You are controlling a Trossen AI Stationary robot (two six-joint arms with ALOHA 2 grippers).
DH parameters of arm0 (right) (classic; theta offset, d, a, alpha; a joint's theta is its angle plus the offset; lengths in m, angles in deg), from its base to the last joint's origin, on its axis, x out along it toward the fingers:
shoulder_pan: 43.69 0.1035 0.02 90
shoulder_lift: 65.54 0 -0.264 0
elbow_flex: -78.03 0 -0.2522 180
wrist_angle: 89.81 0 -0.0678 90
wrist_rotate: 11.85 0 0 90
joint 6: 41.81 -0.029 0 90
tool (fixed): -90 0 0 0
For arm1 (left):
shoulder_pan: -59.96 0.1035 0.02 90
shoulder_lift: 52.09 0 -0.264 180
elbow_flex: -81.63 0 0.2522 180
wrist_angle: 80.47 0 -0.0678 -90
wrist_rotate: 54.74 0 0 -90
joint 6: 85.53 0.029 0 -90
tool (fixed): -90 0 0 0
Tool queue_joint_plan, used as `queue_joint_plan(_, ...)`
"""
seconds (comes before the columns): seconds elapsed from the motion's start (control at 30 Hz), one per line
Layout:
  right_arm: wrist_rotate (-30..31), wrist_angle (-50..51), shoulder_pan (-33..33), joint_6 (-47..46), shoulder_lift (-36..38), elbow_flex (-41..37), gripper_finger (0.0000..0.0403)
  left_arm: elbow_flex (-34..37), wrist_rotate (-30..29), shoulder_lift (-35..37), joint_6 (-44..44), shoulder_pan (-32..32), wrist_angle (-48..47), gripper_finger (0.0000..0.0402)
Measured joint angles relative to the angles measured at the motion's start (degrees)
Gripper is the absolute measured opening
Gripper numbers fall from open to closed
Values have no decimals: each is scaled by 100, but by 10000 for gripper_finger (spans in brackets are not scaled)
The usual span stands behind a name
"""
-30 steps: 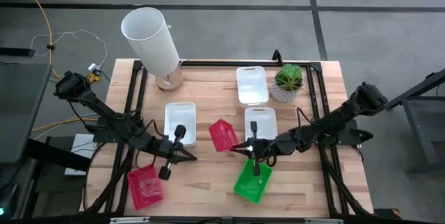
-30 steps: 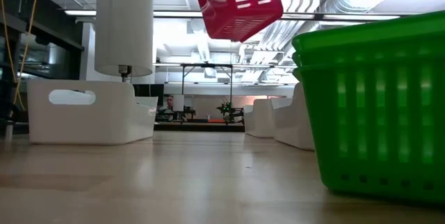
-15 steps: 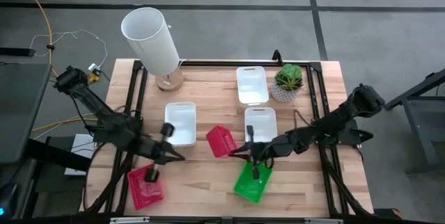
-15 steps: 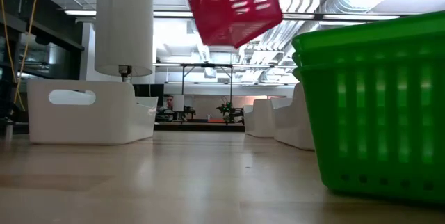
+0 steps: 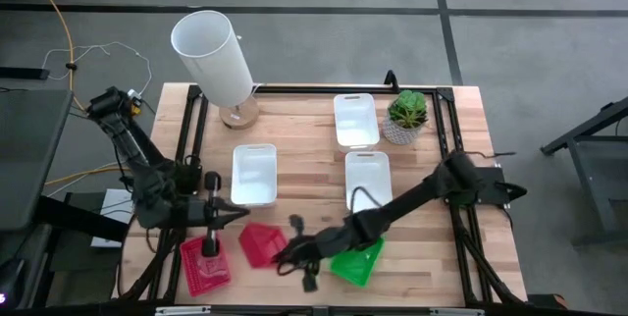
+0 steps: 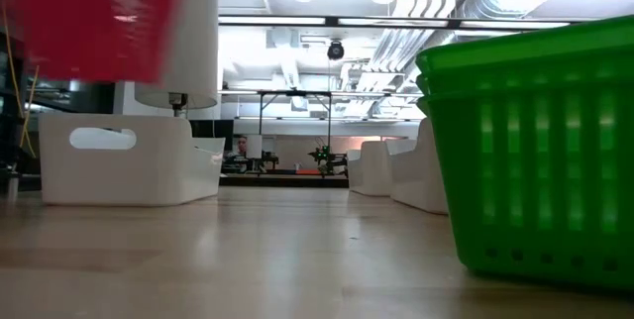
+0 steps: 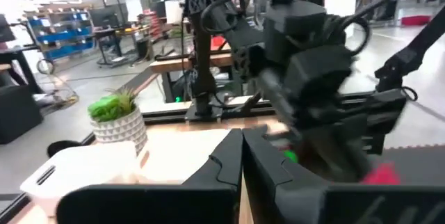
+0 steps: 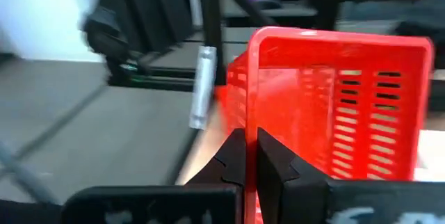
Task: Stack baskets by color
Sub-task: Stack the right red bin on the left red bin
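- While the right gripper (image 5: pixel 294 254) is clenching the rim of a red basket (image 5: pixel 259 243), its arm is reaching low across the table's near edge, seemingly to carry that basket toward the other red one.
- In the right wrist view the fingers (image 8: pixel 245 156) are pinching the near wall of that red basket (image 8: pixel 334 102), so it is hanging tilted from 1 edge rather than sitting level.
- From table height the carried basket (image 6: pixel 94 17) is showing clear above the wood, a sign it is being held up, not slid.
- The red pile (image 5: pixel 206 261) is lying at the near left corner; how many baskets are nested there I cannot tell. The carried one is just beside it, so I judge the drop is close.
- The left gripper (image 5: pixel 209 237) is clenched and empty, hovering over the pile's far edge, which could crowd the incoming basket.
- The green stack (image 5: pixel 355 260) is sitting near the front, right of the carried basket; the low view shows at least 2 rims nested (image 6: pixel 535 151).
- 3 white baskets (image 5: pixel 254 174) (image 5: pixel 355 120) (image 5: pixel 367 177) are sitting apart from each other farther back, not yet stacked.
- By this layout, red is nearly gathered and white is untouched.
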Motion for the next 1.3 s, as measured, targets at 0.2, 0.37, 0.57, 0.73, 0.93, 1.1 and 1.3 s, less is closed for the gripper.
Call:
queue_joint_plan(0.2,-596,28,124,56,-952,1494,0,0,-1376,-11,242,-689,17,0)
queue_joint_plan(0.37,-570,38,159,565,-1772,2660,0,0,-1789,-11,254,-1106,17,0)
queue_joint_plan(0.57,-599,-170,-28,964,-2786,3843,0,2,-1982,-11,291,-1353,18,0)
queue_joint_plan(0.73,-651,-208,-169,1209,-3457,4732,0,2,-2222,-11,342,-1413,19,0)
queue_joint_plan(0.93,-673,-706,-346,1191,-3618,4574,0,4,-2230,-11,343,-1410,21,0)
queue_joint_plan(1.1,-665,-601,-410,1204,-3617,4567,0,4,-2228,-13,344,-1410,23,0)
queue_joint_plan(1.3,-668,-148,-429,1230,-3636,4565,0,4,-2226,-13,342,-1410,23,0)
